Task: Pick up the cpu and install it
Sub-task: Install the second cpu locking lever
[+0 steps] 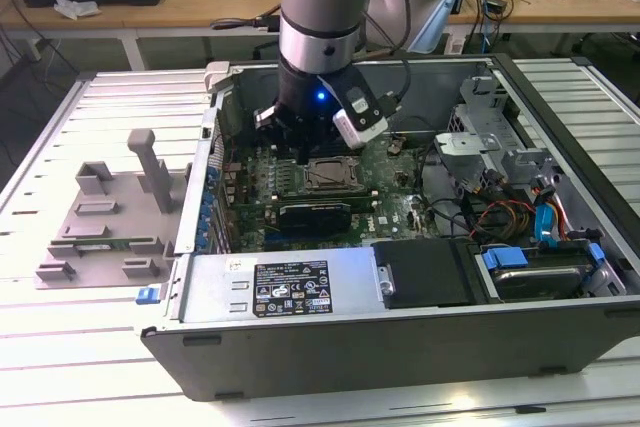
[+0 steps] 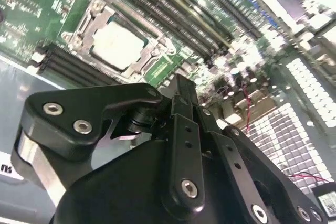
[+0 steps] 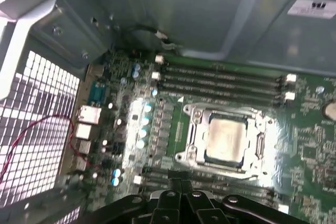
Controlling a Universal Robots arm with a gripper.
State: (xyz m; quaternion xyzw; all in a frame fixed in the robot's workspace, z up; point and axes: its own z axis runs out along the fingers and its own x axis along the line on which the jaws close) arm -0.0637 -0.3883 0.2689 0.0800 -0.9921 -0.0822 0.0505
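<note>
The black, linkage-driven hand [image 2: 181, 90] is seen above the green motherboard [image 3: 131, 108], just beside the socket; its fingers appear drawn together and nothing is gripped between them. The cpu [image 3: 226, 139], a small flat square chip with a pale silver-grey metal top, is seated flat in the dark metal-framed socket [image 3: 194, 129], top face upward. Being square, it has no evident long axis; its edges are aligned with the frame and with the neighbouring dark memory slots [image 3: 220, 77]. As a judgement, a slightly tilted or shifted chip could bend contacts if pressed, and a descending hand could strike the frame or nearby components inside the open grey computer case [image 1: 400, 337].
</note>
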